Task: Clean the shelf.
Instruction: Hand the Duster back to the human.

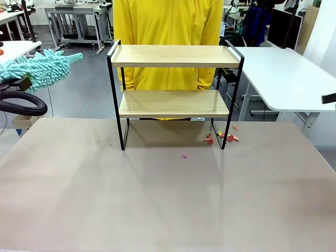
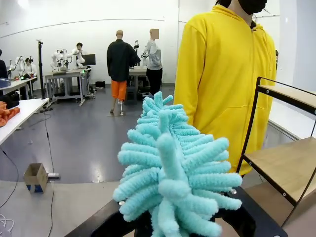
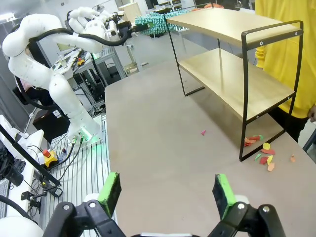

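the left gripper (image 1: 23, 83) — jaws clamped on the duster (image 1: 39, 68) — is hanging left of the shelf (image 1: 173, 58), nearer it than the right gripper (image 3: 168, 195), whose jaws are standing apart.

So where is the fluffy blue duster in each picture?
Front view: the duster is at the left edge, level with the top board of the shelf, left of it.
Left wrist view: the duster fills the lower middle, pointing away from the camera, with the shelf at the right edge.
Right wrist view: the duster is small at the top, just left of the shelf's top board.
Shared landmark: the shelf.
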Robot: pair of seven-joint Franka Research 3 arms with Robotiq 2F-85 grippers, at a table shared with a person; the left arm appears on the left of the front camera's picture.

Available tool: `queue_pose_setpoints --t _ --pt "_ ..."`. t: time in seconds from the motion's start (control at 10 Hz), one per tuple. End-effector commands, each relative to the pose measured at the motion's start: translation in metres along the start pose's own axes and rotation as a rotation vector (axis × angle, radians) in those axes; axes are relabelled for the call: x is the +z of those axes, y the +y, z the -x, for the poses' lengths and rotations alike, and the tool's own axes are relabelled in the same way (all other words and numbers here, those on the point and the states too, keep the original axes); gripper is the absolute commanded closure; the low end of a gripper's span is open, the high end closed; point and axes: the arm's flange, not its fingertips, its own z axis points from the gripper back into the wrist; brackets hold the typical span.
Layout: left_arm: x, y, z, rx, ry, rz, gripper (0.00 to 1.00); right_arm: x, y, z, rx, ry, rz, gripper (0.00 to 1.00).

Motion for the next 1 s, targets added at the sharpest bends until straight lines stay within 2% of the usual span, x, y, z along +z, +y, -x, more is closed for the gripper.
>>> queue_pose_setpoints --t 0.0,0.9 --pt "0.0013 0.0032 -0.0016 -0.005 -0.008 -0.006 0.83 0.002 0.0019 0.0005 0.014 0.006 -0.004 0.0" --pt "0.0013 0.0032 -0.0016 -0.005 -0.008 -0.006 0.83 0.002 0.0019 0.0005 0.014 0.006 -0.004 0.0"
